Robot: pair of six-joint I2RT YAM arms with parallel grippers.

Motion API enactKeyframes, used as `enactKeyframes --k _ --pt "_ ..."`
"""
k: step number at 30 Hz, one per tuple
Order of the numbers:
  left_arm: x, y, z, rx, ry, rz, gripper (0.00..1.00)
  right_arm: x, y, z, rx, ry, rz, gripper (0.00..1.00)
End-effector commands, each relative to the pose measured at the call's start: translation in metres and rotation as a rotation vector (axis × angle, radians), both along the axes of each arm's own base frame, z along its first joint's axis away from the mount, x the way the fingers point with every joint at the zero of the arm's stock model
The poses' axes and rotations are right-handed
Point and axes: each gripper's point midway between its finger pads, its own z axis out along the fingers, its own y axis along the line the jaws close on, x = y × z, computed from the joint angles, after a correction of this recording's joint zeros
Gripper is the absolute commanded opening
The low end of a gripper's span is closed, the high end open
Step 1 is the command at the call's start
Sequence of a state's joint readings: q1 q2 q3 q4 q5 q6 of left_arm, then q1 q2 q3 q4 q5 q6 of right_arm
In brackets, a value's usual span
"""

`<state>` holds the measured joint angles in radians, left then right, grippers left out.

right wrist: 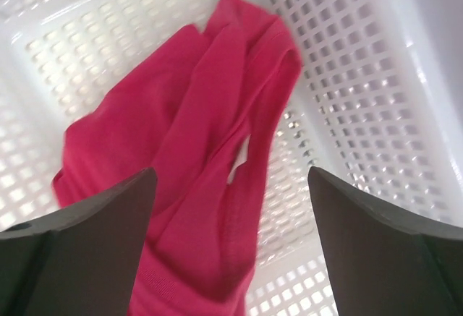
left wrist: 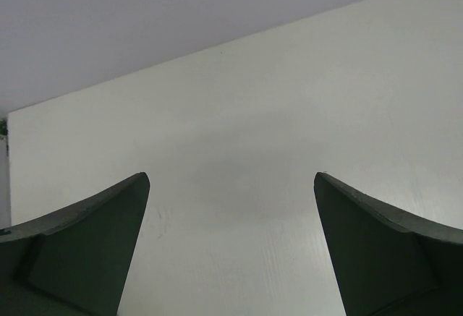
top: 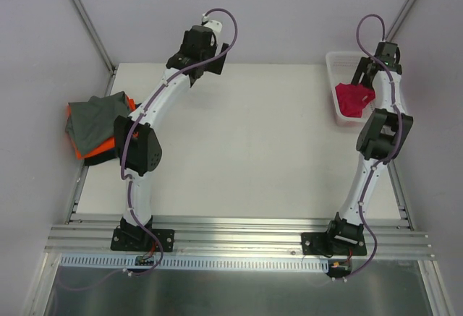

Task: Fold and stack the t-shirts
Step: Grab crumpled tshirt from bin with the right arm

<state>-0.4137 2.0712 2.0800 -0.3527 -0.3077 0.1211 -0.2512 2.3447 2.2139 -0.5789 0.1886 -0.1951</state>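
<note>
**Item 1, magenta-pink t-shirt** (top: 353, 99) (right wrist: 195, 150). Crumpled and unfolded. It lay inside the white mesh basket (top: 334, 63) (right wrist: 347, 77), bunched against the basket floor, with one fold riding up toward a side wall. The basket stood at the far right corner of the desk (top: 253, 150) (left wrist: 239, 113).

**Item 2, grey t-shirt** (top: 98, 121). Folded flat on top of a pile at the left edge of the desk, well apart from the basket.

**Item 3, orange t-shirt** (top: 101, 148). It lay under the grey one, showing along the pile's left and near edges. A dark layer showed beneath the near edge, but whether it was cloth could not be told.

**Right end effector** (top: 365, 77) (right wrist: 231, 175). It was poised over the basket with the jaws spread wide. In the right wrist view the two dark fingers (right wrist: 94, 236) framed the pink shirt, which lay below and between them. Neither finger visibly pressed on the cloth, and nothing was gripped.

**Left end effector** (top: 197, 52) (left wrist: 231, 178). It was held over the far left part of the desk, away from the shirt pile. The jaws were fully spread. Its fingers (left wrist: 101, 236) showed only bare desk surface between them, and it held nothing.

**Surroundings.** The desk had a pale top. Both arm bases were bolted to a rail at the near edge, and plain walls stood behind and to either side.
</note>
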Motion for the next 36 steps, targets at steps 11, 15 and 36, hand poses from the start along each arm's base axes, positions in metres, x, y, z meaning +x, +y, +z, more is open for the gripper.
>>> enactKeyframes --k 11,15,36 --pt "-0.071 -0.072 -0.012 -0.131 0.248 -0.446 0.87 0.020 0.064 -0.048 0.505 -0.047 0.129 0.88" --pt "-0.083 -0.091 -0.010 -0.139 0.255 -0.554 0.81 0.027 0.080 -0.053 0.618 -0.066 0.121 0.76" --pt "-0.047 -0.035 -0.012 -0.358 0.312 -0.304 0.99 -0.036 0.111 0.152 0.456 -0.285 0.265 0.01"
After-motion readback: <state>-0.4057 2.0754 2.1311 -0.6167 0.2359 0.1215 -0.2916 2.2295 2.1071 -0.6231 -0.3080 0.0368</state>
